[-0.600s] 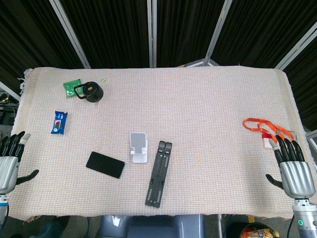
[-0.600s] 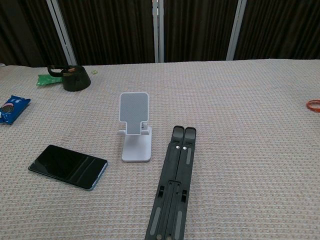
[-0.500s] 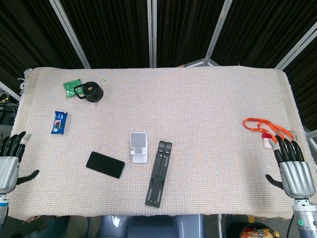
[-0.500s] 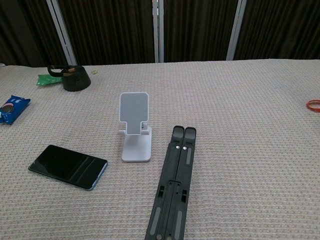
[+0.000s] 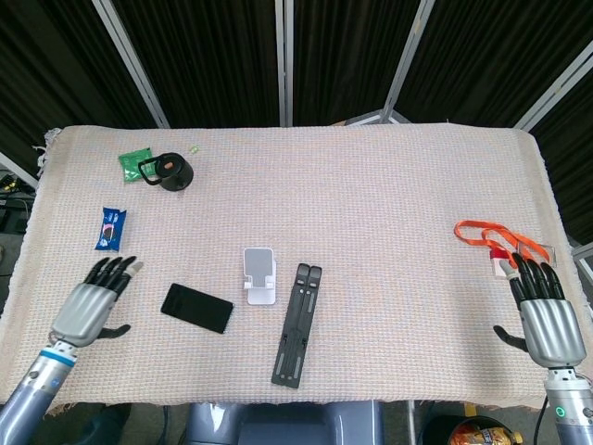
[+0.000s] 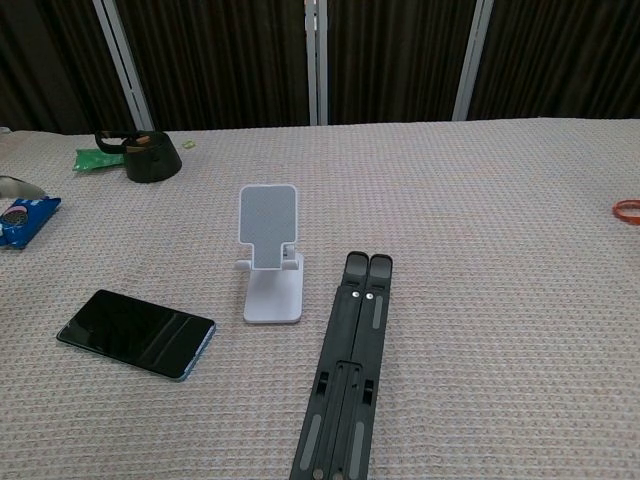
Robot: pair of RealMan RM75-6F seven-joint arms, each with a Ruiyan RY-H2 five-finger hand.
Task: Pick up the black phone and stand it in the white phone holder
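head view shows the left hand (image 5: pixel 89 306) over the near left part of the table (image 5: pixel 398 185), fingers spread and holding nothing, just to the left of the black phone (image 5: pixel 196 308) but not touching it; it looks placed there to start a reach for the phone, though nothing is gripped yet. the right hand (image 5: pixel 545 315) sits at the far right edge with its fingers apart and empty too, well away from the work and near an orange lanyard (image 5: pixel 491 237), so it seems parked out of the way. the black phone lies flat, screen up, at a slant, dark and glossy with a thin pale edge along its near side in the chest view (image 6: pixel 136 334). the white phone holder (image 5: pixel 259 275) stands just to the right of it, its back plate upright and its small ledge facing the robot, which leaves the slot ready to take the phone. a folded black laptop stand (image 5: pixel 297 324) lies close beside the holder on the right and could crowd the placing. far left are a blue snack packet (image 5: pixel 110 228), a green packet (image 5: pixel 134 164) and a black mug (image 5: pixel 171 171). the pick has not begun.
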